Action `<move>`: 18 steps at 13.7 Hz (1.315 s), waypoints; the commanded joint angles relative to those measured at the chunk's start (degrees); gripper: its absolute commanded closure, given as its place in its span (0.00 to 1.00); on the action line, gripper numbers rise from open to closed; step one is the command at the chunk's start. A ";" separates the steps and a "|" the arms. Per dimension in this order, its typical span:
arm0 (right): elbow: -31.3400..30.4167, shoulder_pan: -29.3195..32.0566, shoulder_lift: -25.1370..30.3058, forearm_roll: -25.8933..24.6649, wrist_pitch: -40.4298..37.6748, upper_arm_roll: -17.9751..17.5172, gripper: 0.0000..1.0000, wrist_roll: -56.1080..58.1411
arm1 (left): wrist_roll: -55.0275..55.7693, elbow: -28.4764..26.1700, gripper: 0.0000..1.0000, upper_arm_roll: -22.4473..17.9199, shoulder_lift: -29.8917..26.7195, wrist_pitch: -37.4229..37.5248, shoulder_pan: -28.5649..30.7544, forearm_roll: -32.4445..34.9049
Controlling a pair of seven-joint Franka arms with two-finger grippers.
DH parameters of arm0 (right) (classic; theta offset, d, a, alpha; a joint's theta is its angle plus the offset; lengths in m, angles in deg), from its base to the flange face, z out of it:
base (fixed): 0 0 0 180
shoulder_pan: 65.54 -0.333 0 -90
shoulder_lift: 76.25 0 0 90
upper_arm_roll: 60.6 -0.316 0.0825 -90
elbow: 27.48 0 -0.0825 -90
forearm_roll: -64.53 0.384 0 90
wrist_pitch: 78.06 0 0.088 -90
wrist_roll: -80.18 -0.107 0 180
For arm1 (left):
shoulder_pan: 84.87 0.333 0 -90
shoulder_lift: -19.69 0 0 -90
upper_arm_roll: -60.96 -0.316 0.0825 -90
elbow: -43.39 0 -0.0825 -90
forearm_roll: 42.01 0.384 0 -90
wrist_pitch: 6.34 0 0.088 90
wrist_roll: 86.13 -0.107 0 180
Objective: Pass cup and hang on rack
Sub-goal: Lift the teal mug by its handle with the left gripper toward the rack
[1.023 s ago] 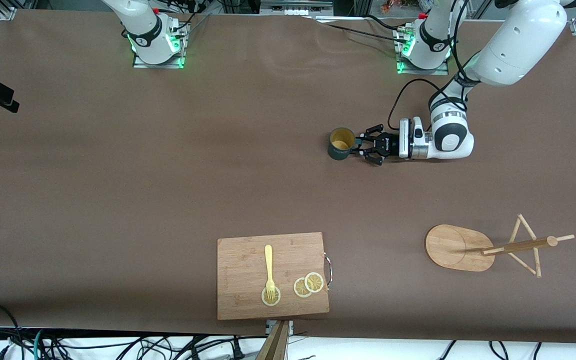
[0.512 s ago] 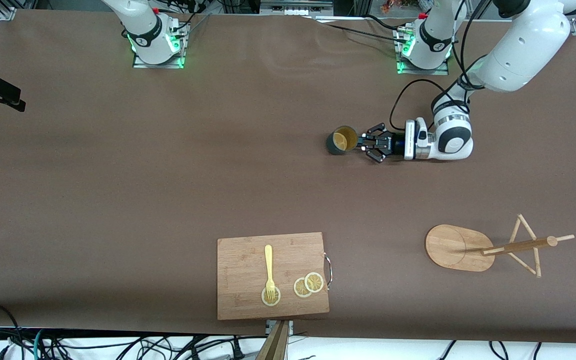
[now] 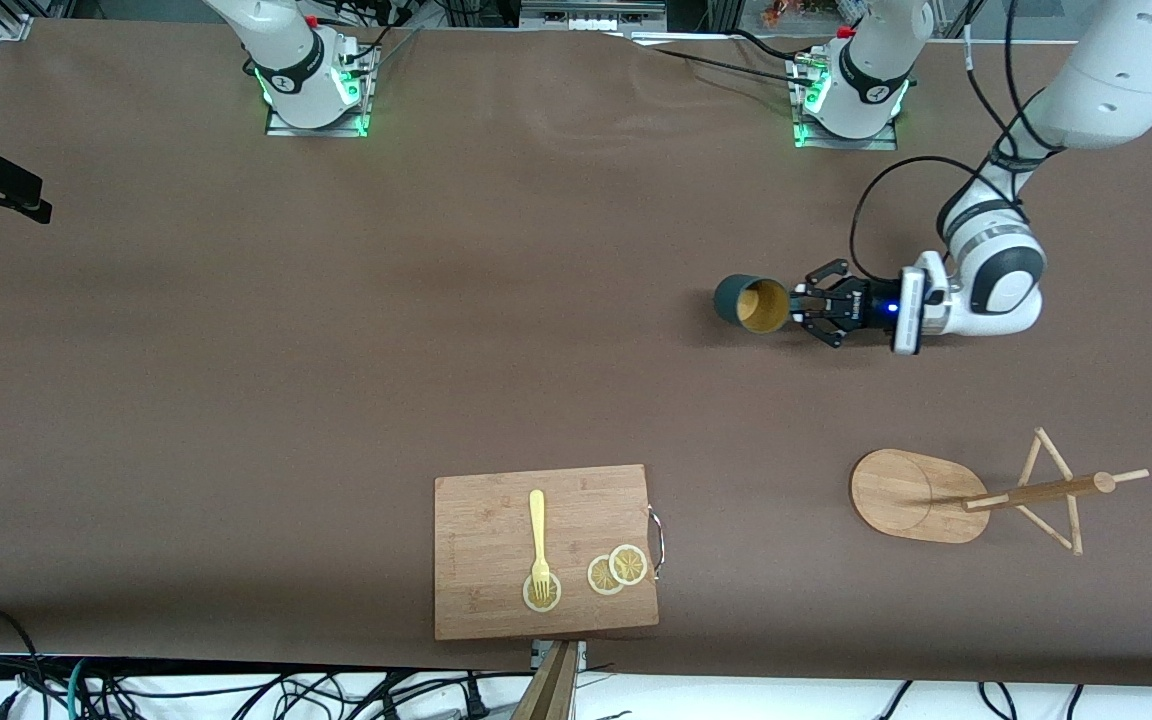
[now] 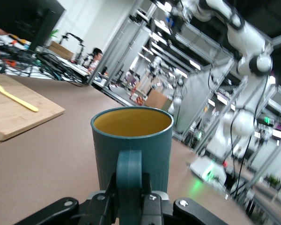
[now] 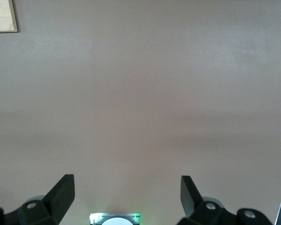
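Observation:
The cup (image 3: 751,303), dark teal with a mustard-yellow inside, is held by its handle in my left gripper (image 3: 798,307). It hangs tilted over the bare table, its mouth turned toward the front camera. In the left wrist view the cup (image 4: 132,145) fills the middle, and the left gripper (image 4: 129,206) is shut on the handle (image 4: 129,176). The rack (image 3: 1031,492) stands on its oval base (image 3: 901,495) nearer the front camera, at the left arm's end. My right gripper (image 5: 126,183) is open and empty, high over bare table.
A rectangular wooden cutting board (image 3: 496,560) lies near the front edge with a yellow fork (image 3: 538,535) and lemon slices (image 3: 616,570) on it. The board (image 4: 9,115) also shows in the left wrist view. Brown table cover lies between cup and rack.
My left gripper has carried the cup toward the left arm's end of the table and tipped it, so its mouth now faces the front camera. The rack has not moved.

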State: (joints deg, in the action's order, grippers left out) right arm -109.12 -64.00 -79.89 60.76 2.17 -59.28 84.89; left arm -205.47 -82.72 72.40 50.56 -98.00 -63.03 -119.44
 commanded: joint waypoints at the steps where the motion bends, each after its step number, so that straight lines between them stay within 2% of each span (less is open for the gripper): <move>1: -0.28 0.83 0.39 -0.88 -0.08 -0.43 0.00 1.09 | 15.74 0.77 1.00 0.52 -0.03 6.46 5.83 1.40; 3: -0.19 0.83 0.39 -0.79 0.01 -0.52 0.00 1.09 | 28.06 1.22 1.00 0.43 -0.20 9.81 8.91 2.79; 9: -0.28 0.83 0.39 -0.79 -0.08 -0.43 0.00 1.09 | 56.54 9.99 1.00 0.43 0.41 16.41 20.77 9.39; 11: -0.28 0.83 0.39 -0.71 0.01 -0.43 0.00 1.09 | 65.60 15.69 1.00 0.43 1.19 16.94 22.55 9.48; 15: -0.28 0.83 0.39 -0.79 0.10 -0.52 0.00 1.26 | 83.79 28.52 1.00 0.43 7.34 16.24 22.64 8.52; 18: -0.28 0.92 0.39 -0.79 0.19 -0.52 0.00 1.53 | 91.64 36.62 1.00 0.52 12.44 16.15 21.93 6.34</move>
State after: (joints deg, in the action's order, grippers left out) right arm -109.12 -63.82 -79.89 60.63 2.22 -59.27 85.12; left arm -118.69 -53.31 72.41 57.70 -82.70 -40.49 -111.74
